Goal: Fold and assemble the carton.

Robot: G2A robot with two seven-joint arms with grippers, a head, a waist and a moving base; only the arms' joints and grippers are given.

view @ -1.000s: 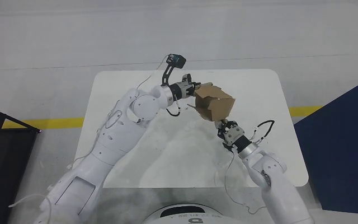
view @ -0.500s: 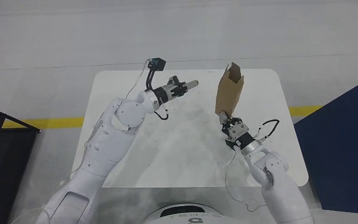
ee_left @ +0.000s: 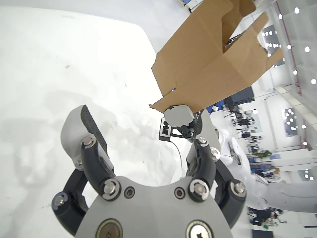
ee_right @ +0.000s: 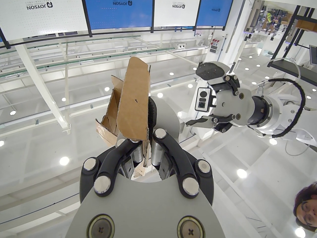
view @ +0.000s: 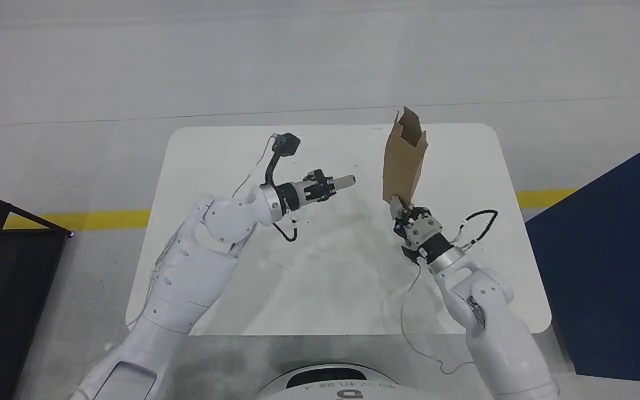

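A brown cardboard carton (view: 404,160) stands upright and opened out above the right half of the white table, flaps pointing up. My right gripper (view: 401,209) is shut on its lower edge; in the right wrist view the gripper (ee_right: 145,136) pinches the carton (ee_right: 133,105) from below. My left gripper (view: 341,182) hangs left of the carton, apart from it, and is open with nothing between its fingers. In the left wrist view this gripper (ee_left: 146,125) faces the carton (ee_left: 210,58). The right wrist view also shows the left gripper (ee_right: 201,97) off to the side.
The white table (view: 250,290) has rounded corners, with its right edge close to my right arm. A dark blue panel (view: 600,270) stands beyond that edge. A yellow floor line (view: 100,218) runs past the left side.
My left gripper drew back from the carton to the left. My right gripper swung the carton from a tilted, half-open pose to upright, still open.
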